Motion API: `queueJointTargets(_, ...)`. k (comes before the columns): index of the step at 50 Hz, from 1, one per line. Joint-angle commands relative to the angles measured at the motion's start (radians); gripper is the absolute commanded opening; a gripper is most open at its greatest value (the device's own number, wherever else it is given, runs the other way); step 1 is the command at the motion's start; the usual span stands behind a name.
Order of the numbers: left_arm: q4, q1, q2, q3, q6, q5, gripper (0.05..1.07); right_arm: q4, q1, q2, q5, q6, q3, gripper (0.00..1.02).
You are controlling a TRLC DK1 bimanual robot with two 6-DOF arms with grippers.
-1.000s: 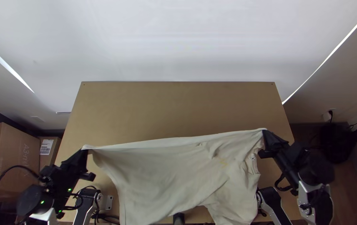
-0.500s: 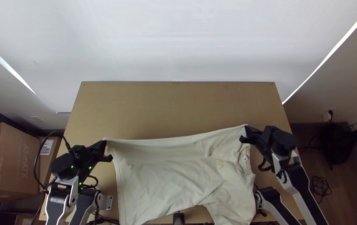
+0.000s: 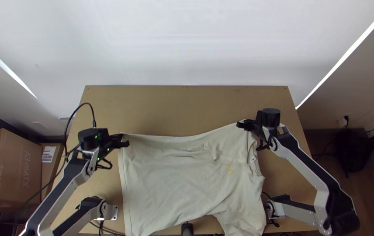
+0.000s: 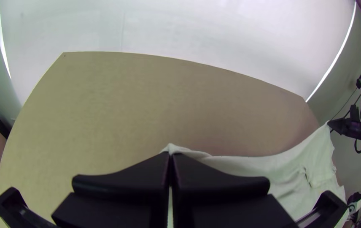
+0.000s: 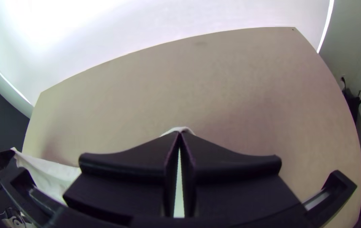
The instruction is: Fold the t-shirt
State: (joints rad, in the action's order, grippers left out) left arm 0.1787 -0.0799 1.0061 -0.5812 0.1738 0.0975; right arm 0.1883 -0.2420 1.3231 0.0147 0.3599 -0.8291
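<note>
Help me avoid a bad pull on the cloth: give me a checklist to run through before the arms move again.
1. Left tool closed on a corner of the t-shirt: ok.
2. Right tool closed on the same far edge: ok.
3. Far edge taut between them: not ok, it sags in the middle.
4. Cloth smooth: not ok, a small ridge stands near the yellow mark.
5. Near end lying flat on the table: cannot tell, the cloth runs past the top view's lower edge.
</note>
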Motion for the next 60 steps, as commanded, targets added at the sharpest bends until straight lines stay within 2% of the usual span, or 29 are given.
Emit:
queueJointTargets(1,-0.036,0.009,0.157,-0.112,-0.019,0.015,0.08,-0.02,0.0,0.102,-0.027,0.014,-0.084,0.02)
queueJointTargets(16,-0.036,0.045,0.506,-0.367,-0.036,0.018,0.08,0.019,0.035,0.304,-0.032,0.01,-0.298,0.02)
queueJointTargets(40,0.001,0.124,0.83,-0.723,-0.028,0.021,0.08,0.082,0.06,0.57,-0.05,0.01,-0.639,0.02)
queueJointTargets(51,0.035,0.124,0.927,-0.858,0.027,0.021,0.08,0.146,0.061,0.694,-0.061,0.021,-0.805,0.02)
queueJointTargets(60,0.114,0.131,0.95,-0.922,0.081,0.022,0.08,0.246,0.07,0.755,-0.067,0.073,-0.938,0.02)
